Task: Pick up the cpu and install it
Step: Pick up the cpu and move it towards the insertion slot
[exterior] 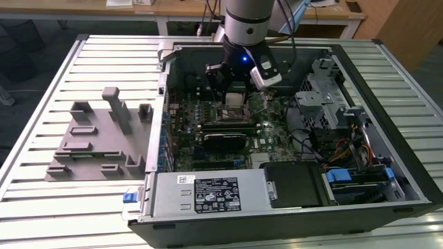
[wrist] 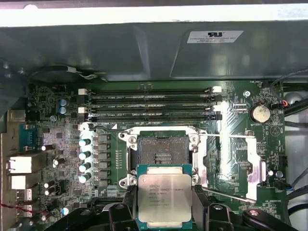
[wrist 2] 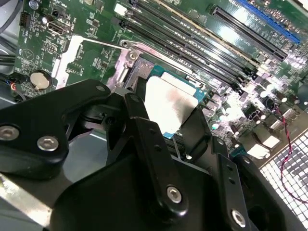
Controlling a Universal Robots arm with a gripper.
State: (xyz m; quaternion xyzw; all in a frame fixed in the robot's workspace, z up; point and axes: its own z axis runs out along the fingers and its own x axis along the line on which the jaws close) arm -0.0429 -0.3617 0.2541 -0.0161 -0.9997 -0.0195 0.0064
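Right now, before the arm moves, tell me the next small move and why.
Probably a short, slow descent toward the socket, keeping the edges square. The jaws hold the cpu above the board, close to the socket; the socket lies bare, its frame swung open.

Pale slatted table (exterior: 104,57), bearing two things. Open computer case (exterior: 277,228) lying flat, walls around the fingers (exterior: 213,78). Grey plastic fixture (exterior: 97,145) well apart from the fingers, toward the exterior view's left, beside the case.
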